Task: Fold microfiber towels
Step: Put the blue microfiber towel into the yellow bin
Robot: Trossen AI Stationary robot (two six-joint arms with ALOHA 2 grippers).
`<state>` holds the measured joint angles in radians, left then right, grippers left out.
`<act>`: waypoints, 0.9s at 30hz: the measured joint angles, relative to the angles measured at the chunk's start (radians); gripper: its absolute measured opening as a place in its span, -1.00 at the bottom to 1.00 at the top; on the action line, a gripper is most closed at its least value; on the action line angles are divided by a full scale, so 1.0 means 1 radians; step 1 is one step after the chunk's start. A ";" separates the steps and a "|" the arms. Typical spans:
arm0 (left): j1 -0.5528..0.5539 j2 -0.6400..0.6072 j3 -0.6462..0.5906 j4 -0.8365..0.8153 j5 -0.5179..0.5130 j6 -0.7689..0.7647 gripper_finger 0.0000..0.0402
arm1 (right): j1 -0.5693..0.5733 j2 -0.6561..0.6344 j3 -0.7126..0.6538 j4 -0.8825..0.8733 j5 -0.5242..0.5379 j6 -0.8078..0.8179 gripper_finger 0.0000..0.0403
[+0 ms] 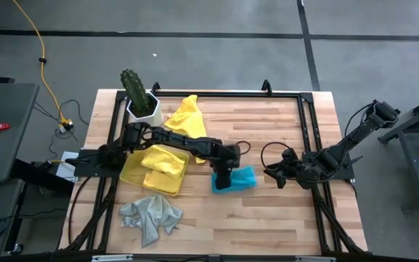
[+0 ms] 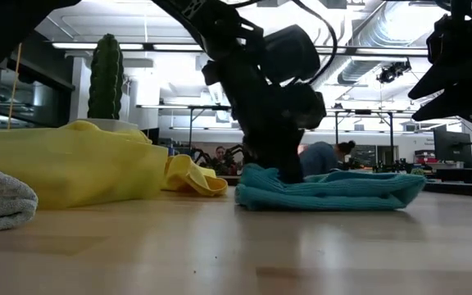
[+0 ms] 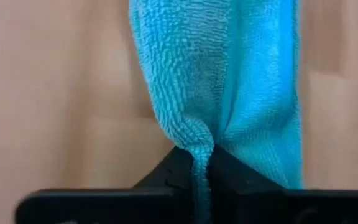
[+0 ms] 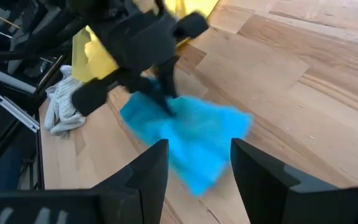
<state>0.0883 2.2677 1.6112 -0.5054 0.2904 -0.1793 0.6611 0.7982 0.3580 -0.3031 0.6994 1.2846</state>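
Taking the cactus (image 1: 137, 91) at the desk's (image 1: 268, 211) far-left corner as the landmark and going left to right: a grey towel (image 1: 150, 215) lies crumpled well in front of it, near the front edge. A yellow tray (image 1: 131, 175) with a yellow towel (image 1: 161, 161) in it sits just in front of the cactus, and a loose yellow towel (image 1: 185, 113) lies just right of it.

Farther right and forward, near mid-desk, is the blue towel (image 1: 243, 177). The left end effector (image 1: 224, 177) stands on that towel's cactus-side end, fingers pressed together on a ridge of blue cloth — the left wrist view shows the pinch plainly (image 3: 201, 140). From the pinch the towel runs away from the cactus, its long axis roughly left to right across the desk, already layered flat in the low view (image 2: 328, 191).

The right end effector (image 1: 277, 175) hovers beyond the free end, fingers spread and holding nothing — it is the nearer arm to that end. I judge the next fold turns on carrying the pinched end rightward over the free end.
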 joint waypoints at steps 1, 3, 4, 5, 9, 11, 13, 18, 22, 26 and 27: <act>-0.004 -0.007 0.000 -0.016 0.027 0.007 -0.91 | 0.000 0.000 0.000 0.000 0.000 -0.001 -0.18; -0.017 -0.024 -0.004 -0.065 0.037 0.066 -0.93 | 0.000 0.000 0.000 -0.005 0.002 -0.001 -0.18; -0.025 -0.042 -0.007 -0.103 0.033 0.098 -0.96 | 0.000 0.000 0.000 -0.010 0.005 -0.001 -0.18; -0.031 -0.060 -0.012 -0.143 0.031 0.127 -0.97 | 0.000 0.000 0.000 -0.016 0.007 -0.001 -0.18; -0.050 -0.184 -0.011 -0.214 0.028 0.246 -0.98 | 0.000 0.000 0.000 -0.040 0.030 -0.002 -0.18; -0.052 -0.263 -0.006 -0.241 0.023 0.281 -0.98 | 0.000 0.000 0.000 -0.046 0.049 -0.002 -0.18; -0.051 -0.333 -0.008 -0.285 0.020 0.299 -0.99 | 0.000 0.000 0.000 -0.048 0.066 -0.002 -0.18; -0.052 -0.534 -0.005 -0.478 0.029 0.335 -0.99 | 0.000 0.000 0.000 -0.048 0.073 -0.002 -0.18; -0.058 -0.633 -0.007 -0.748 0.023 0.372 -0.99 | 0.000 0.000 0.000 -0.047 0.070 -0.002 -0.18; -0.080 -0.710 -0.041 -0.932 0.017 0.376 -1.00 | 0.000 0.000 0.000 -0.044 0.069 0.000 -0.18; -0.089 -0.728 -0.059 -0.958 0.017 0.376 -1.00 | 0.000 0.000 0.000 -0.044 0.069 0.005 -0.18</act>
<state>-0.0004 1.5401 1.5517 -1.4635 0.3073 0.1970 0.6613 0.7982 0.3580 -0.3467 0.7685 1.2901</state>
